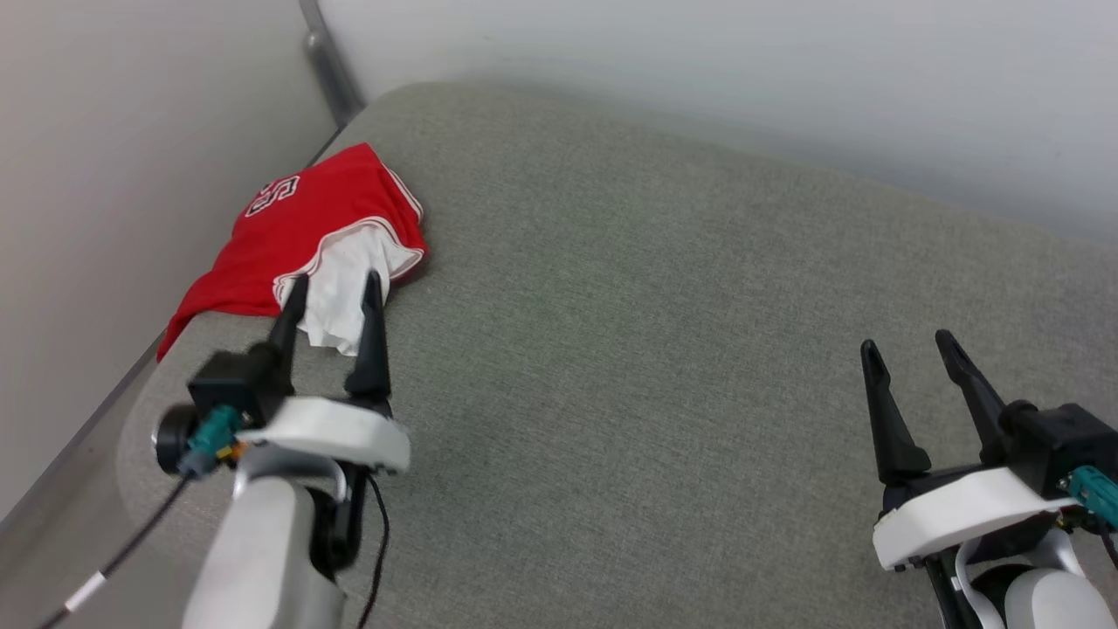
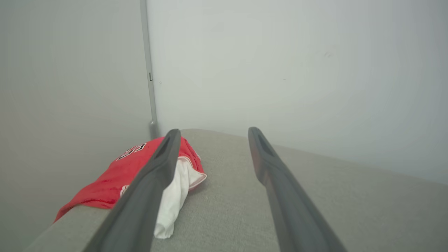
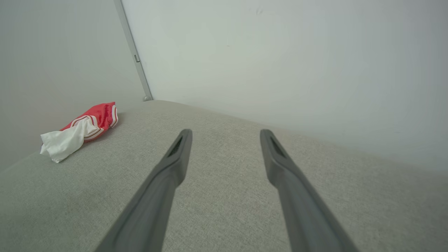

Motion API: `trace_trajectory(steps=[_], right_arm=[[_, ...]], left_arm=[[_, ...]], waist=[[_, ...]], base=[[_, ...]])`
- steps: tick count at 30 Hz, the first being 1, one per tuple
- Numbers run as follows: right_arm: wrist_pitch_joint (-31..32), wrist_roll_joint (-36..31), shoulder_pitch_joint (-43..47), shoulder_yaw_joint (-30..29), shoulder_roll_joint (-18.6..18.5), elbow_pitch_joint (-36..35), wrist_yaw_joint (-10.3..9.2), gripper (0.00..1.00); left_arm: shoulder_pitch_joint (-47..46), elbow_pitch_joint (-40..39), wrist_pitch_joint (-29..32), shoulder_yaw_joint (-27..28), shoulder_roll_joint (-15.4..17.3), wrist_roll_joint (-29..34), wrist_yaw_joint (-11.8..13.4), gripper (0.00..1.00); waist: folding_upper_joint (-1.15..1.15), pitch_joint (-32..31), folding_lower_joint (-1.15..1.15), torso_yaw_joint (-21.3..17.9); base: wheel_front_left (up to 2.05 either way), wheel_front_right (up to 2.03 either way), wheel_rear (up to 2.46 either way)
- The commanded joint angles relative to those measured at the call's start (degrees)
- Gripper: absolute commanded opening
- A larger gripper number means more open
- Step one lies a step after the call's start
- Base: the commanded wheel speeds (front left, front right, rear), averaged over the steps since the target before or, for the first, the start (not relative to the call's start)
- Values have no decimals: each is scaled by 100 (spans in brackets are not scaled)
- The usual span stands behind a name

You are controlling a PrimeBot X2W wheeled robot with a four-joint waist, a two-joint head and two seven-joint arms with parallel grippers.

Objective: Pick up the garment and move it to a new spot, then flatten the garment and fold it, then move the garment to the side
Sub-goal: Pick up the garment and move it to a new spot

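In the head view, the red jersey-style garment [image 1: 301,231] with its white sleeve and black number print is seen crumpled just ahead of the left end effector [image 1: 335,281]. That end effector's two dark fingers are spread, their tips framing the white sleeve; contact cannot be told. The garment's long axis is judged to run forward along the grey fabric-covered bench [image 1: 655,349], close to the edge on the left end effector's left, where a pale wall stands near. The right end effector [image 1: 907,343], also spread and empty, is well apart, so the left arm is the nearer one. In the left wrist view, the garment [image 2: 115,176] is found ahead and left of the left end effector [image 2: 213,132], partly hidden behind one finger, with bare bench [image 2: 224,210] to the right. In the right wrist view, the garment [image 3: 89,122] lies far ahead-left of the spread right end effector [image 3: 225,133]. Wide open bench [image 3: 105,196] is offered between them for moving it.
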Motion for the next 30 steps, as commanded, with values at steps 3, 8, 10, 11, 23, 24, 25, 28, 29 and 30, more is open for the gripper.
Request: trace_trajectory(steps=[3, 8, 10, 11, 23, 24, 25, 28, 29, 30], right_arm=[[97, -162, -271, 52, 5, -157, -2, 100], [129, -219, -496, 75, 5, -264, -2, 100], [120, -242, -600, 76, 5, -279, -2, 100], [102, -241, -630, 81, 5, -287, -2, 100], [-70, -171, -1078, 175, 5, -129, -2, 100], [-88, -178, -1077, 171, 5, -114, -2, 100], [-99, -182, -1093, 164, 5, -98, -2, 100], [-123, -183, -1129, 138, 5, -66, -2, 100], [-134, -176, -1131, 131, 5, -54, -2, 100], [-141, -166, -1137, 140, 5, -43, -2, 100]], left_arm=[[-1044, 276, 76, 248, 309, -79, -43, 100], [-1982, 577, 591, 422, 705, -185, -103, 100], [-2413, 755, 952, 505, 985, -232, -156, 100], [-2569, 856, 1155, 536, 1066, -308, -197, 100], [-3360, 2615, 4153, 819, 2449, -845, -358, 100], [-3348, 2733, 4346, 858, 2499, -908, -348, 100], [-3347, 2856, 4532, 912, 2543, -981, -327, 100], [-3264, 3155, 5004, 1008, 2572, -1148, -229, 100], [-3240, 3239, 5123, 1058, 2542, -1208, -176, 100], [-3200, 3307, 5237, 1105, 2522, -1274, -134, 100]], waist=[[0, 513, 0, -309], [0, 918, 0, -587], [0, 1113, 0, -735], [0, 1197, 0, -804], [0, 2004, 0, -1552], [0, 2033, 0, -1585], [0, 2060, 0, -1609], [0, 2122, 0, -1642], [0, 2135, 0, -1646], [0, 2145, 0, -1653]], base=[[0, 0, 0], [0, 0, 0], [0, 0, 0], [0, 0, 0], [0, 0, 0], [0, 0, 0], [0, 0, 0], [0, 0, 0], [0, 0, 0], [0, 0, 0]])
